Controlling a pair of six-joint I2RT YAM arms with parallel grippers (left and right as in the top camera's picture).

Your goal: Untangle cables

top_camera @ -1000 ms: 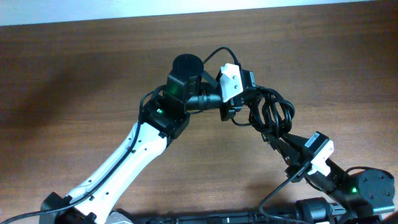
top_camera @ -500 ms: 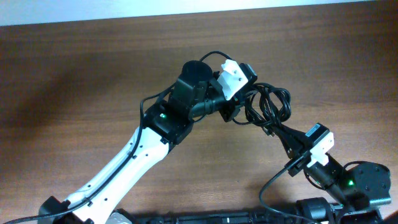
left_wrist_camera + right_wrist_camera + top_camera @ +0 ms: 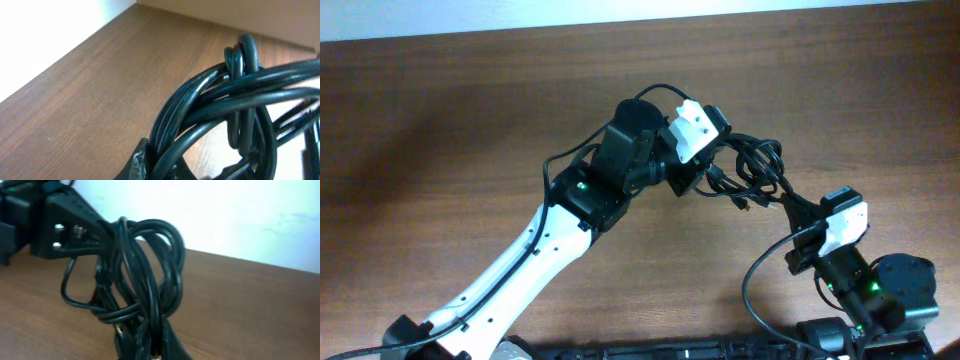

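The cables are a tangled bundle of thin glossy black cords held above the brown table between both arms. My left gripper is shut on the bundle's left side; in the left wrist view the cables fill the right half of the frame and run between the jaws. My right gripper is shut on the bundle's lower right end. In the right wrist view the cables stand above the jaws, with the left gripper behind them.
The wooden table spreads to the left and far side. A white wall edge runs along the back. The right arm's thick black wire loops near the front edge.
The right gripper has drawn back toward the upper right, stretching the bundle out. The left gripper has stayed almost still, holding its side.
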